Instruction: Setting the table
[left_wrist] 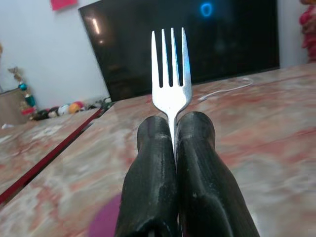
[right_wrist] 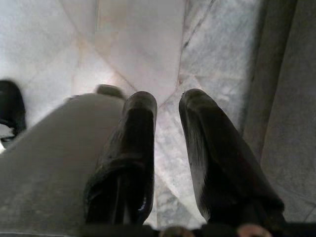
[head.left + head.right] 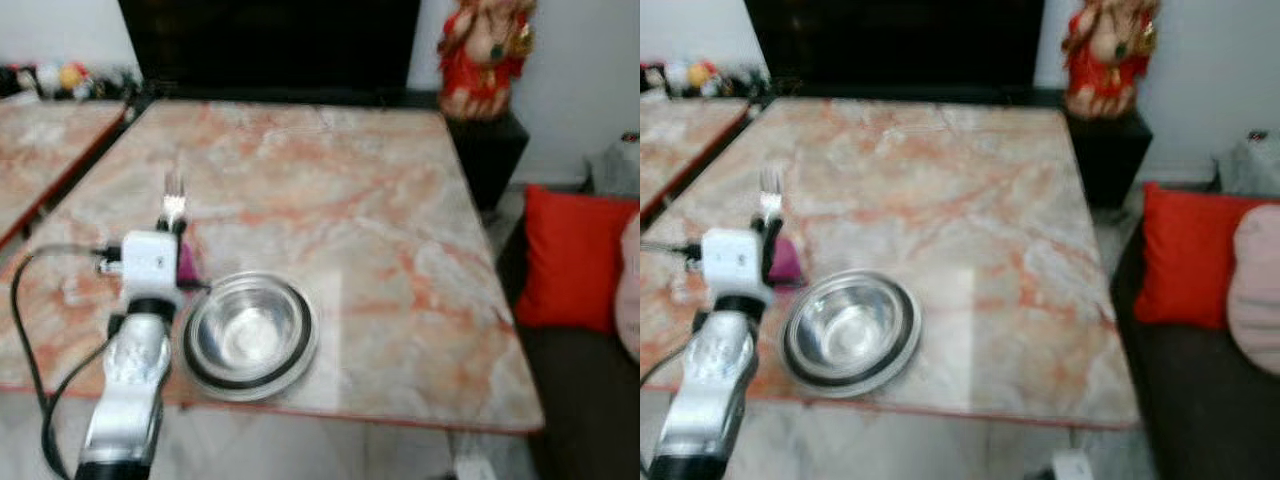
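Observation:
A silver fork (image 1: 171, 74) stands clamped between the two black fingers (image 1: 195, 163) of my left gripper (image 1: 172, 123), tines pointing away from the wrist. In the head views that gripper (image 3: 176, 222) hovers low over the marble table (image 3: 330, 180), just left of a steel bowl (image 3: 250, 332) near the front edge. The fork's tines (image 3: 174, 188) stick out past the gripper. A magenta object (image 3: 187, 262) lies under the gripper, mostly hidden. My right gripper (image 2: 167, 106) hangs idle over the pale floor, fingers a little apart.
A second marble table (image 3: 40, 150) stands at the left. A black TV (image 3: 270, 45) lines the table's far edge. A red statue (image 3: 487, 55) stands at the back right, and a dark sofa with a red cushion (image 3: 570, 262) runs along the right.

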`<state>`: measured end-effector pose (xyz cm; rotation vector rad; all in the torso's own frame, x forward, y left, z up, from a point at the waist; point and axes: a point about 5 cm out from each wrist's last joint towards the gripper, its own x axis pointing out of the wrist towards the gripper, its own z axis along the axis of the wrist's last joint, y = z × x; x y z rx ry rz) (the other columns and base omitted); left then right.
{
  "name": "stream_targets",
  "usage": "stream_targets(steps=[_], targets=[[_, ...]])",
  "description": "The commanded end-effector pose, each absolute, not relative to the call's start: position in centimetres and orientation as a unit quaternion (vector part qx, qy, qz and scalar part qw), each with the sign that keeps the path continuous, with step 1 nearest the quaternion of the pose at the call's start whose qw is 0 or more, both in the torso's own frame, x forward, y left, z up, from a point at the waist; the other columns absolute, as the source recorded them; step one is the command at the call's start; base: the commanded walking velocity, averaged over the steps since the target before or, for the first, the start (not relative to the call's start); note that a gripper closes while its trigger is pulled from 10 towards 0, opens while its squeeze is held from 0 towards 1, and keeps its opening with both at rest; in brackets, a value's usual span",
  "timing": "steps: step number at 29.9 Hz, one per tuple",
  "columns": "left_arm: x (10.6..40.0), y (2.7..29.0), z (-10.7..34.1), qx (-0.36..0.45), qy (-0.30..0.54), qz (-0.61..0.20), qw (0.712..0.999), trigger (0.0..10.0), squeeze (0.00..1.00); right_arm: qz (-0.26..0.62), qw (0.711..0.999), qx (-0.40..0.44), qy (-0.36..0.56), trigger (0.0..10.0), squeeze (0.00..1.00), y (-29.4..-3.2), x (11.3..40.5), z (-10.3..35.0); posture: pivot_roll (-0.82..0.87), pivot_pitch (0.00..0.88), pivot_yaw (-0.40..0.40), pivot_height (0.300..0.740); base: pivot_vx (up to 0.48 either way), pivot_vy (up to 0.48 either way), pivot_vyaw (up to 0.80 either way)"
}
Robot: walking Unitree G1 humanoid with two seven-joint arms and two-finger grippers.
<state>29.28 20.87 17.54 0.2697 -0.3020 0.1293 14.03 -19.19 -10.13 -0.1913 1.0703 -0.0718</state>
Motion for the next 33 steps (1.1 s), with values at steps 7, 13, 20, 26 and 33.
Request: stream_targets(steps=[7, 13, 20, 26, 33], targets=[[29.4, 18.4, 17.4, 0.125, -0.148, -0.014, 0.981, 10.0, 0.0, -0.043, 0.854, -0.093, 0.511, 10.0, 0.0, -19.9, 13.8, -10.1, -0.04, 0.012, 0.042, 0.74, 0.0, -0.276, 0.0], [29.2, 16.4, 15.6, 0.103, -0.099, -0.096, 0.985, 10.0, 0.0, -0.042, 0.854, -0.093, 0.51, 10.0, 0.0, -19.9, 13.8, -10.1, -0.04, 0.009, 0.042, 0.74, 0.0, 0.0, 0.0], [28.7, 15.2, 14.1, 0.092, -0.059, -0.146, 0.983, 10.0, 0.0, -0.043, 0.854, -0.092, 0.511, 10.0, 0.0, -19.9, 13.8, -10.1, -0.04, 0.012, 0.043, 0.74, 0.0, 0.0, 0.0], [28.8, 15.6, 12.2, 0.098, 0.0, -0.148, 0.984, 10.0, 0.0, -0.042, 0.854, -0.092, 0.51, 10.0, 0.0, -19.9, 13.9, -10.1, -0.03, 0.018, 0.041, 0.74, 0.0, 0.0, 0.0], [28.8, 15.8, 11.1, 0.105, 0.036, -0.135, 0.985, 10.0, 0.0, -0.042, 0.854, -0.093, 0.51, 10.0, 0.0, -19.9, 14.0, -10.1, -0.03, 0.028, 0.039, 0.74, 0.0, 0.0, 0.0]])
